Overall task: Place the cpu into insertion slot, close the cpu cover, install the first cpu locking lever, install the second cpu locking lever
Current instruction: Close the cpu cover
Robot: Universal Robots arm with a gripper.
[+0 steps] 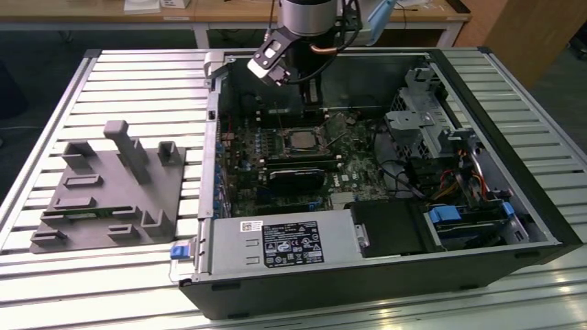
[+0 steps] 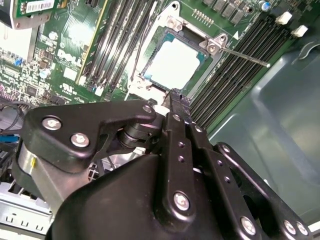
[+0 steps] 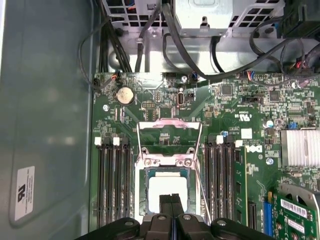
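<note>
A big computer case (image 1: 367,292) is lying open on a table of metal slats (image 1: 137,75). The robot arm is reaching down into it near the case's far edge. A grey plastic holder (image 1: 110,192) is sitting on the table beside the case, toward the exterior view's left. Inside the case a green motherboard (image 3: 165,100) is lying flat. The cpu (image 3: 167,189), a small square chip with a pale shiny top, is sitting in its slot near the middle of the board. The gripper (image 3: 171,196) is hanging right over the cpu's edge. Its two black fingers (image 2: 176,107) are pressing together with nothing between them. I cannot tell if they are touching the chip. The cpu cover (image 3: 170,123), a thin silver frame with a window in the middle, is swung open and is not lying over the cpu. It is sitting on the side of the slot nearer the round coin battery (image 3: 125,94), and green board is showing through its window. In the second wrist view a thin metal locking lever (image 2: 245,56) is sticking out from one corner of the slot. It is crossing over the long black memory slots (image 2: 240,47). More memory slots (image 3: 112,180) are running along both sides of the cpu. In the exterior view a black card (image 1: 298,173) is standing on the board just past the cpu, toward the case's near edge. A silver box with a black label (image 1: 293,244) is sitting along that near edge.
</note>
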